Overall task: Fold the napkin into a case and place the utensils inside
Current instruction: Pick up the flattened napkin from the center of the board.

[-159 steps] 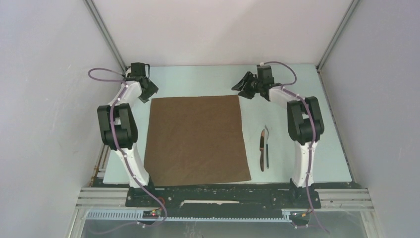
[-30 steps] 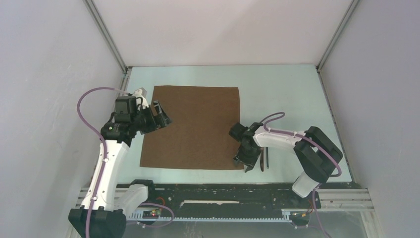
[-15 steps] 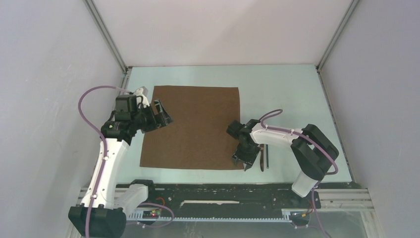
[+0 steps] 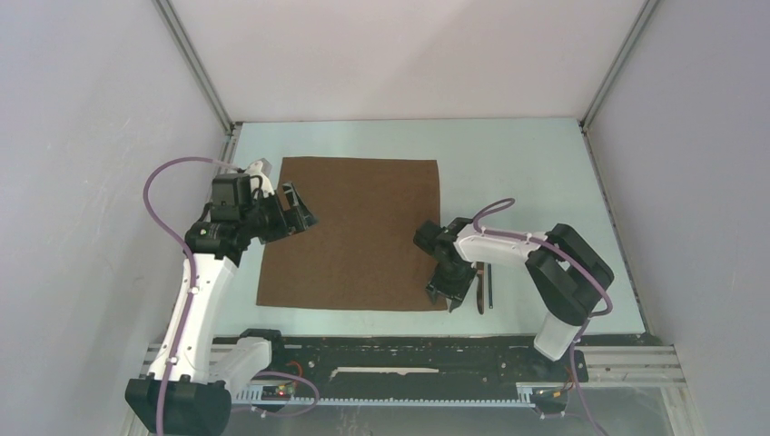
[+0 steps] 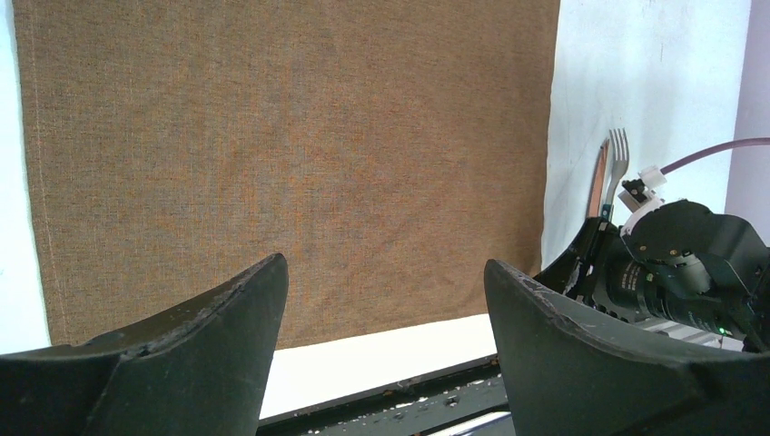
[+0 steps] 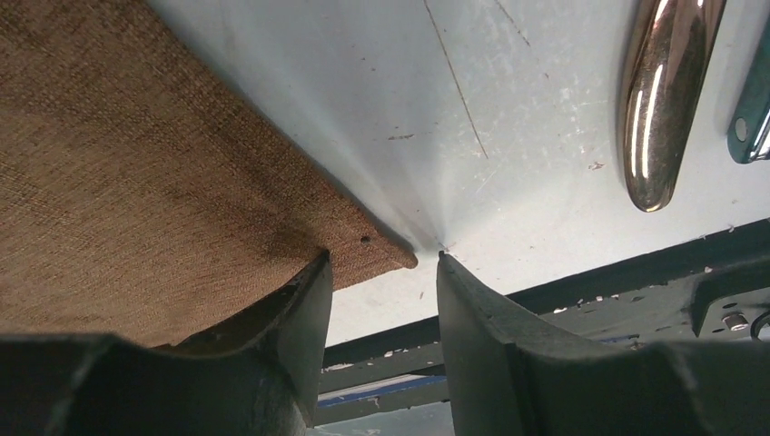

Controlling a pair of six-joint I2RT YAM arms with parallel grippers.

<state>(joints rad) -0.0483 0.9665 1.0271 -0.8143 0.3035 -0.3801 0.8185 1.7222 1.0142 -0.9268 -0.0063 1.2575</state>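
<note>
While both arms reach out over it, a pale blue-green tabletop [image 4: 527, 163] fills the middle of the overhead view, boxed in by plain white-grey walls [image 4: 409, 54] with slanting aluminium posts [image 4: 195, 64] at the corners. A black mounting rail [image 4: 409, 350] runs across the bottom of the frame. Close up in the right wrist view, the surface shows fine scratches and dark specks and a soft sheen. The plain brown rectangular cloth napkin [image 4: 354, 232] lies flat in a single layer, left of the frame's centre, its weave clear in the left wrist view [image 5: 291, 163]. The left gripper [image 4: 298, 216] hovers above the napkin's left edge, its fingers spread wide with nothing between them but the cloth far below [image 5: 386, 272]. The right gripper [image 4: 445, 295] sits low at the napkin's lower right corner. Its jaws stand partly apart and straddle the corner's tip [image 6: 381, 259], one finger over the cloth and the other over bare table, without clamping it. Two slender utensils [image 4: 484, 289] lie side by side on the table just right of that corner, partly hidden by the right arm. One has a glossy bronze-coloured handle [image 6: 663, 100]; the other, with a dark teal handle [image 6: 754, 118], ends in silvery fork tines [image 5: 617, 150].
</note>
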